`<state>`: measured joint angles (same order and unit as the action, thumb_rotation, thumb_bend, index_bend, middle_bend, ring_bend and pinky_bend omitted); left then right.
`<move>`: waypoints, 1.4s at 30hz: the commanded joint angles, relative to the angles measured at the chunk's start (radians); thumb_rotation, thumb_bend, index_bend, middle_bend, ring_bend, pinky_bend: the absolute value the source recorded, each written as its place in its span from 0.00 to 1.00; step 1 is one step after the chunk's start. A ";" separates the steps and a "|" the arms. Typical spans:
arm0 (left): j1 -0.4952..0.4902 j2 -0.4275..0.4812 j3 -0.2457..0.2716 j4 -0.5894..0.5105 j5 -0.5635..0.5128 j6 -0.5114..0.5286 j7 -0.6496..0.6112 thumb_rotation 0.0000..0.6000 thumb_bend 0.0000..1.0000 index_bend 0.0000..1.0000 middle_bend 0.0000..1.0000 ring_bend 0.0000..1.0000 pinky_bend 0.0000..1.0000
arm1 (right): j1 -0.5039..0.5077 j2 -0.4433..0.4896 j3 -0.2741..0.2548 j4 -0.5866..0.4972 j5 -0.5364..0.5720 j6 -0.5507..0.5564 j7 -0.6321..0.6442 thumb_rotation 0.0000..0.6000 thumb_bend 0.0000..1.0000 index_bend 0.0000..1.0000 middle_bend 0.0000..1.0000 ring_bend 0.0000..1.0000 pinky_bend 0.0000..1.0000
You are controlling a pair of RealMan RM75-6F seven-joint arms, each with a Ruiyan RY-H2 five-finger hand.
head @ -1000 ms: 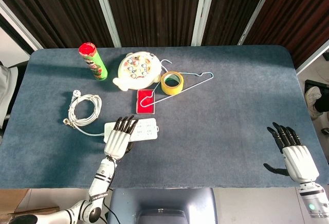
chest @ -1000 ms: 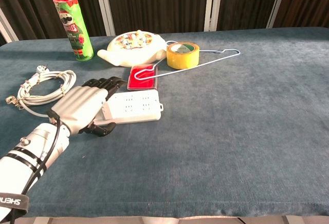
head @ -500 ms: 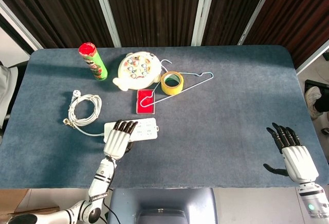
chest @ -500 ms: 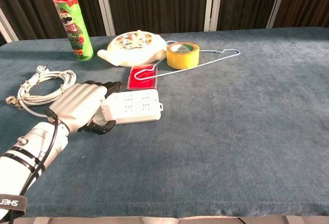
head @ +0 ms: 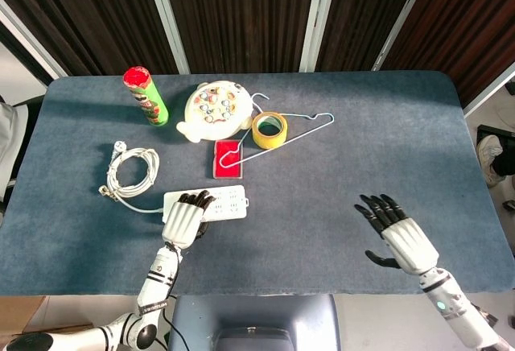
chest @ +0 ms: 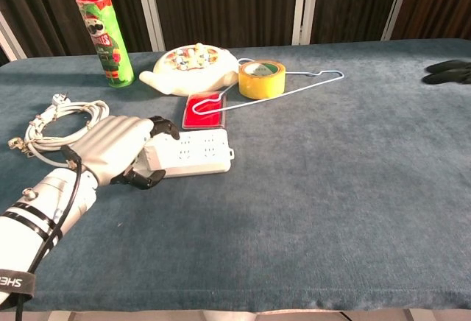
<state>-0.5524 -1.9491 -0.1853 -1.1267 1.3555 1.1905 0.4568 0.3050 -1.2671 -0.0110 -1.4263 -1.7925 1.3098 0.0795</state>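
Observation:
My left hand [head: 183, 220] [chest: 112, 149] grips the left end of a white power strip [head: 222, 203] [chest: 194, 151]. Its fingers curl over the top of the strip and the thumb presses against the near side. The strip's white cable runs left to a coiled bundle [head: 133, 170] [chest: 63, 123]. My right hand [head: 400, 235] hovers over the near right part of the blue table [head: 362, 150], fingers spread, holding nothing. In the chest view only its dark fingertips [chest: 447, 71] show at the right edge.
Behind the strip lie a red flat box [head: 228, 158] [chest: 204, 111], a roll of yellow tape [head: 269, 130] [chest: 261, 78], a light-blue wire hanger [head: 302, 130] [chest: 309, 85] and a round white fishing toy [head: 216, 109] [chest: 193, 67]. A green can with a red lid [head: 146, 96] [chest: 105, 37] stands far left.
My left fingers have curled down over the power strip's end. My right hand has moved left, inward over the table, and its fingertips now show in the chest view.

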 commanded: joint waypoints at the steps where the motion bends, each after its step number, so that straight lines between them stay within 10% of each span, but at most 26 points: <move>1: 0.000 0.004 -0.002 -0.008 0.000 0.008 -0.001 1.00 0.53 0.32 0.41 0.37 0.36 | 0.112 -0.109 0.013 0.070 -0.050 -0.111 0.015 1.00 0.45 0.00 0.08 0.00 0.00; 19: -0.001 0.030 0.009 -0.065 -0.006 0.028 0.021 1.00 0.53 0.34 0.42 0.38 0.39 | 0.336 -0.388 0.090 0.173 0.055 -0.325 -0.055 1.00 0.89 0.00 0.09 0.00 0.00; 42: -0.007 0.019 0.020 -0.052 -0.001 0.033 -0.014 1.00 0.52 0.34 0.42 0.39 0.39 | 0.447 -0.549 0.112 0.214 0.266 -0.503 -0.329 1.00 0.97 0.00 0.09 0.00 0.00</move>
<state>-0.5595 -1.9302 -0.1657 -1.1789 1.3542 1.2231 0.4428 0.7468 -1.8069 0.1048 -1.2168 -1.5417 0.8175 -0.2291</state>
